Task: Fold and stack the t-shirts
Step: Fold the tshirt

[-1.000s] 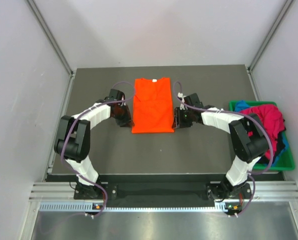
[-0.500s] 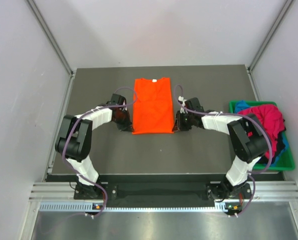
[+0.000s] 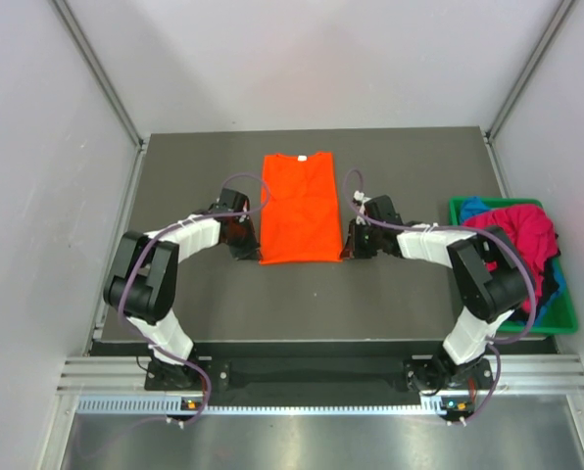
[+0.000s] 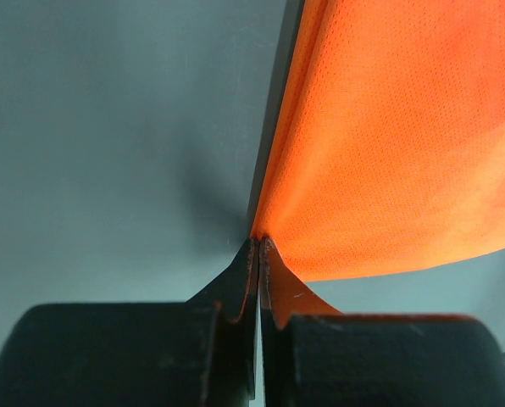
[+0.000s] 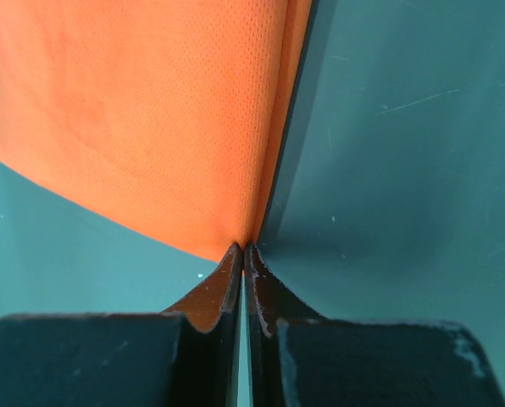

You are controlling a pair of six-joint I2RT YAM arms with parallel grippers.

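– L gripper (image 4: 258,244) & R gripper (image 5: 245,248): state?
– Both clamped on near hem corners of orange t-shirt (image 3: 299,206), laid flat left of bin (image 3: 557,326). Fold step judged in hand; hem to be tugged slightly twd near edge, then released.

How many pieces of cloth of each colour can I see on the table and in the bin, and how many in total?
orange t-shirt: 1, spread flat
magenta-red cloth: 1, bunched in the green bin
blue cloth: 1, partly buried in the same bin
black cloth: 1, partly buried in the same bin
Total: 4, though the pile may hide more.
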